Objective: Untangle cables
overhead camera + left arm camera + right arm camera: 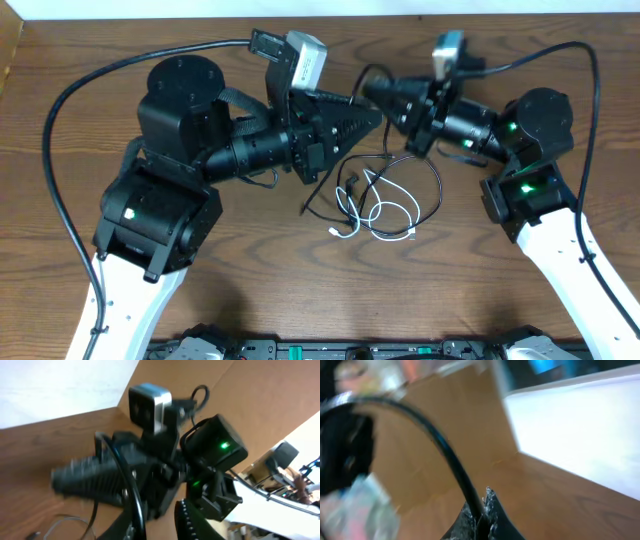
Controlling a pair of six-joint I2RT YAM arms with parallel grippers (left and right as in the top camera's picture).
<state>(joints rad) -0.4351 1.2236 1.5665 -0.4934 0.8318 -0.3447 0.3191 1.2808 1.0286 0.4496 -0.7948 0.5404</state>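
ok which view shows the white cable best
Overhead: the white cable lies looped on the table, clearly visible. Left wrist catches only a blurred pale strand, perhaps it. Right wrist shows only a black cable.

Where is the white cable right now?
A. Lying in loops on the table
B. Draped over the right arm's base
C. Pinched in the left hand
A: in the overhead view the white cable lies in loose loops flat on the wooden table, near its middle.
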